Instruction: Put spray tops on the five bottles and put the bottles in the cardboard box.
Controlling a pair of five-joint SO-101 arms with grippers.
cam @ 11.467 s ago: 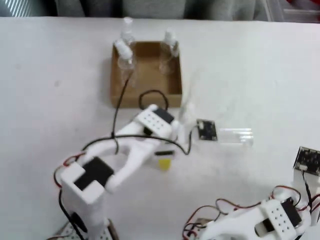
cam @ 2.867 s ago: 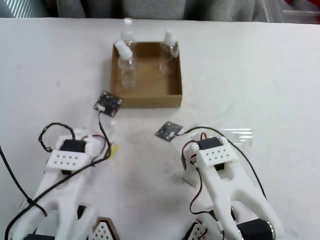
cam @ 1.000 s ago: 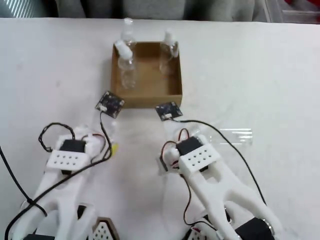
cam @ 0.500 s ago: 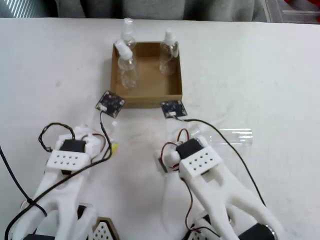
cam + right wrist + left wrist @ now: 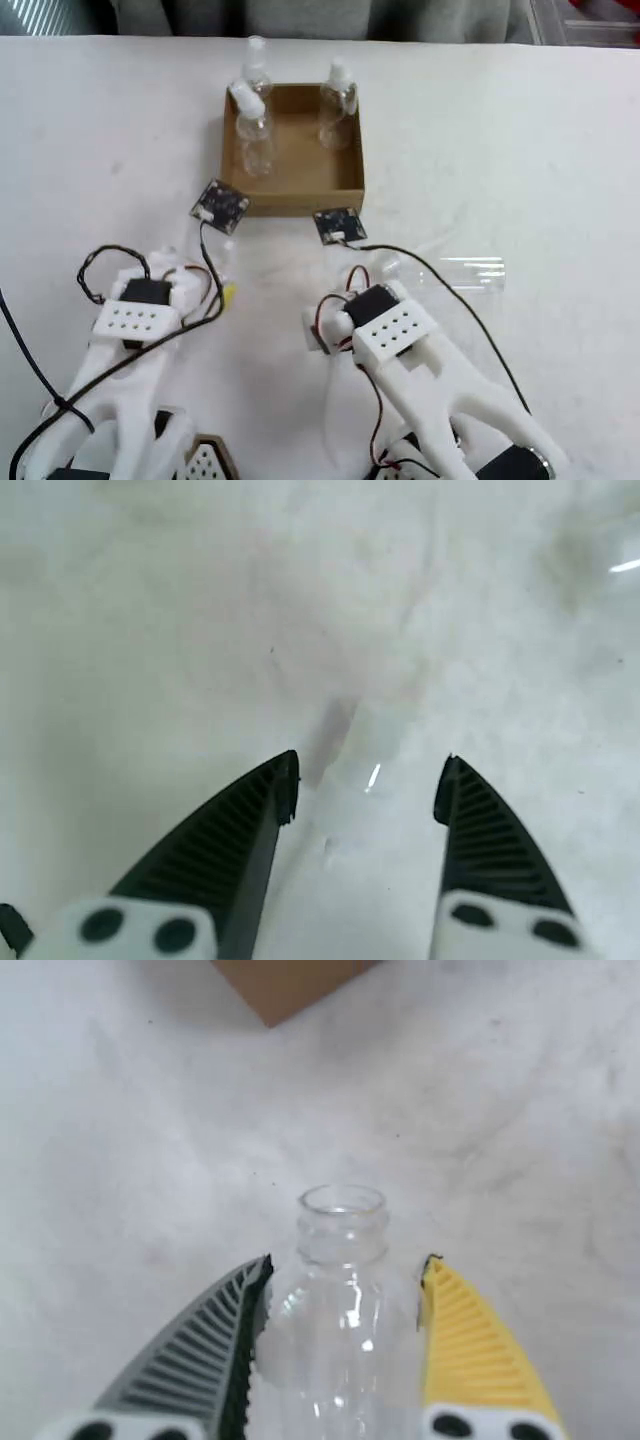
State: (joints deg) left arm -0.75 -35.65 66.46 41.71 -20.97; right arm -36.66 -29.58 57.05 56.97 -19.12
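Three topped bottles (image 5: 250,125) stand at the box (image 5: 300,196) (one perhaps just behind it) — two to go: the left gripper (image 5: 347,1266) pinches a topless bottle (image 5: 342,1222), the right gripper (image 5: 368,770) hangs spread over the table (image 5: 520,150), a fifth bottle (image 5: 470,272) lying nearby.
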